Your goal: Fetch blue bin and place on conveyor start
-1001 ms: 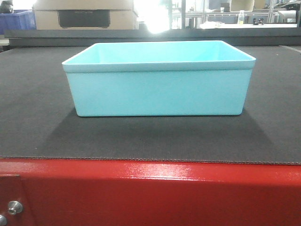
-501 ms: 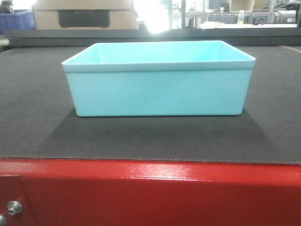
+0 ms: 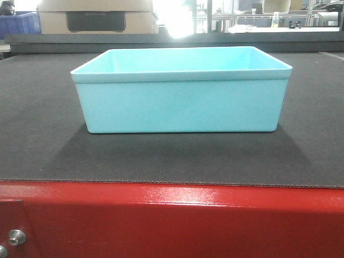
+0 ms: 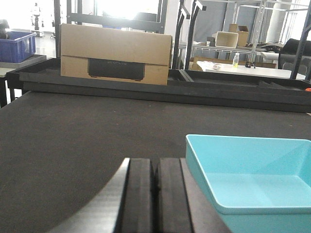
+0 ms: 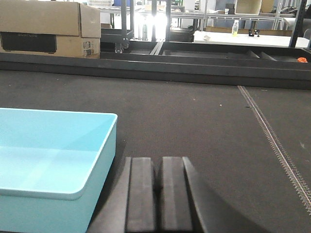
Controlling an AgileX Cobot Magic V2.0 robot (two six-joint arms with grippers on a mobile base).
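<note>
Withdraw left gripper (image 4: 155,194) and right gripper (image 5: 158,199), both closed and empty, straight back from bin (image 3: 181,91) resting on belt (image 3: 43,134).

You see almost no change: the blue bin (image 3: 181,91) sits on the conveyor start (image 3: 172,156) exactly where it was a second ago, nothing shifted.

A wide, flat, dark grey textured conveyor belt (image 3: 43,150) with a glossy red metal front frame (image 3: 188,220) carries one pale aqua rectangular plastic bin (image 3: 180,102), standing upright, empty inside.
</note>
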